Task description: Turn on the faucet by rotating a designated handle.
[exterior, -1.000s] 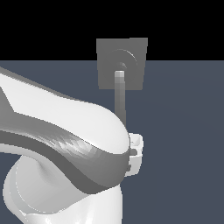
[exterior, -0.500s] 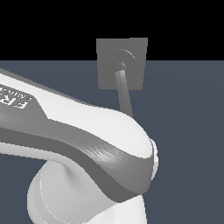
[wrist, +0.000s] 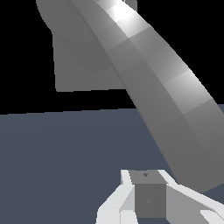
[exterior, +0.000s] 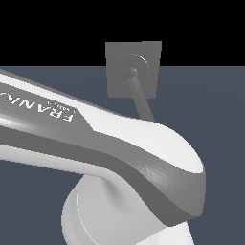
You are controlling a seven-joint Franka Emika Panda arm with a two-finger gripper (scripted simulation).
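The faucet (exterior: 117, 81) is a flat grey square block with rings on its face, upright at the back of the exterior view. The handle (exterior: 141, 99), a slim grey bar, runs from the ring hub down toward the exterior view's right, and its lower end is hidden behind my white arm (exterior: 110, 143). In the wrist view the handle (wrist: 162, 87) fills the picture as a broad grey band in front of the block (wrist: 74, 65). My gripper (wrist: 148, 192) shows close beside the handle's lower end, fingers together, with nothing between them. It is hidden in the exterior view.
The large glossy arm link covers the lower half of the exterior view. A flat dark blue-grey floor (exterior: 210, 105) lies under and around the faucet.
My arm has swung toward the exterior view's right and now hides the gripper. The handle has turned from hanging straight down to slanting down toward the exterior view's right.
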